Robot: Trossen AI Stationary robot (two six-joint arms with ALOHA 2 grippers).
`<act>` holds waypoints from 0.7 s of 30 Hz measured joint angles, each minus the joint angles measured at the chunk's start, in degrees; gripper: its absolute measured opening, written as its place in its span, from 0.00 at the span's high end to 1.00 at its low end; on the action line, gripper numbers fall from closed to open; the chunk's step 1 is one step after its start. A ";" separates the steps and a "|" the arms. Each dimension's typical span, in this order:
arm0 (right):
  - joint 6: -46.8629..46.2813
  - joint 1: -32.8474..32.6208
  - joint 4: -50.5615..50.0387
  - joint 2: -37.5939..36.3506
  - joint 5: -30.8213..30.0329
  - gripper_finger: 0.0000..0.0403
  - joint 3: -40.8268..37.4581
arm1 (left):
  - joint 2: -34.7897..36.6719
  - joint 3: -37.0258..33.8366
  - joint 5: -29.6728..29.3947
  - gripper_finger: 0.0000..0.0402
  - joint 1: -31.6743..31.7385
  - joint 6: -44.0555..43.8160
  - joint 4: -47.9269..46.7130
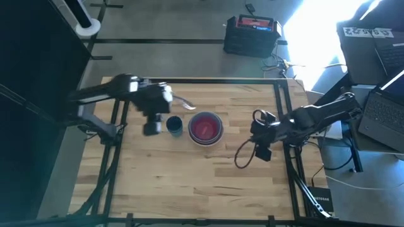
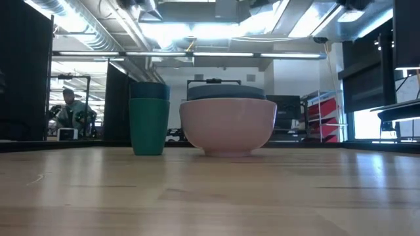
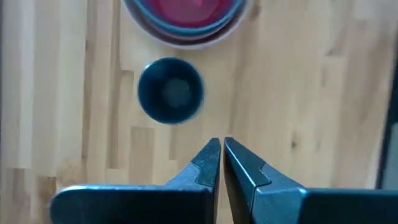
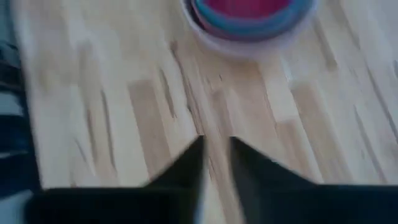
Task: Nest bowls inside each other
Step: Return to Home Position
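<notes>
Nesting looks complete. Two groups stand near the middle of the table (image 1: 189, 183). The large stack (image 1: 205, 128) is pale pink outside, grey-blue within and red innermost. Just beside it is the small stack (image 1: 175, 125), a blue cup seated in a teal one. Gathered this way they take little room, and with nothing left loose I judge that neither arm needs a hold.

The left pincer (image 3: 219, 152) is closed on nothing and hangs above the table. The small stack lies just ahead of its tips, with the large stack beyond that. The right pincer (image 4: 216, 155) hovers over bare wood on the far side, with the large stack ahead of it and apart. It is nearly shut; whether it is still moving I cannot tell.
</notes>
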State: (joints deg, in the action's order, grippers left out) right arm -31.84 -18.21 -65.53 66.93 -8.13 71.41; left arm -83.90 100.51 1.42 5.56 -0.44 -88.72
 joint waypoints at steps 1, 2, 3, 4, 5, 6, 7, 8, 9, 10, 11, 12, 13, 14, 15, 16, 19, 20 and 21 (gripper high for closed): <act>1.96 1.58 2.48 -0.21 1.10 0.82 -0.29 | 2.30 -1.43 -0.54 1.00 -0.65 -1.23 0.20; 3.93 3.16 4.97 -0.42 2.21 0.84 -0.59 | 4.60 -2.85 -1.08 1.00 -1.30 -2.47 0.41; 5.89 4.75 7.45 -0.63 3.31 0.86 -0.88 | 6.90 -4.28 -1.61 1.00 -1.95 -3.70 0.61; 7.86 6.33 9.94 -0.84 4.42 0.88 -1.18 | 9.20 -5.71 -2.15 1.00 -2.60 -4.93 0.81; 9.82 7.91 12.42 -1.05 5.52 0.90 -1.47 | 11.50 -7.14 -2.69 1.00 -3.25 -6.17 1.02; 11.79 9.49 14.91 -1.25 6.63 0.92 -1.77 | 13.80 -8.56 -3.23 1.00 -3.90 -7.40 1.22; 13.75 11.07 17.39 -1.46 7.73 0.94 -2.06 | 16.10 -9.99 -3.76 1.00 -4.55 -8.63 1.42; 15.71 12.65 19.87 -1.67 8.84 0.96 -2.36 | 18.40 -11.42 -4.30 1.00 -5.20 -9.87 1.62; 17.68 14.24 22.36 -1.88 9.94 0.98 -2.65 | 20.70 -12.84 -4.84 1.00 -5.86 -11.10 1.83; 19.55 15.86 24.74 -2.14 11.06 0.99 -2.95 | 23.00 -14.27 -5.38 1.00 -6.51 -12.33 2.03; 20.12 17.78 26.00 -3.44 12.64 1.00 -3.26 | 25.31 -16.15 -5.58 1.00 -6.66 -12.74 2.85; 20.14 19.75 27.54 -5.80 13.73 1.00 -3.80 | 27.73 -18.23 -5.70 1.00 -6.56 -12.76 4.13; 20.04 21.61 29.35 -8.49 13.91 1.00 -4.74 | 30.10 -20.36 -5.72 1.00 -6.39 -12.73 5.75; 19.61 23.19 31.40 -11.14 13.85 1.00 -5.93 | 32.19 -22.59 -5.72 1.00 -6.23 -12.86 7.62; 18.69 24.63 32.80 -13.83 13.74 1.00 -7.38 | 34.26 -24.81 -5.72 1.00 -6.10 -13.35 9.34; 17.95 25.85 33.51 -16.50 12.93 1.00 -9.04 | 36.32 -26.98 -5.72 1.00 -5.97 -14.27 11.02; 15.03 27.65 35.60 -24.16 12.11 1.00 -14.56 | 41.91 -33.29 -5.78 1.00 -5.94 -16.14 17.28; 14.05 27.72 36.33 -26.75 11.67 1.00 -16.33 | 43.45 -35.09 -5.78 1.00 -5.94 -16.13 19.26; 13.42 27.63 37.24 -29.25 10.63 1.00 -18.34 | 44.94 -36.90 -5.78 1.00 -5.94 -15.93 20.93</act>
State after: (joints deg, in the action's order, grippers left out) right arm -18.42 9.42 -28.28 37.68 2.50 53.08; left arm -38.96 63.61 -4.36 -0.38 -16.36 -67.80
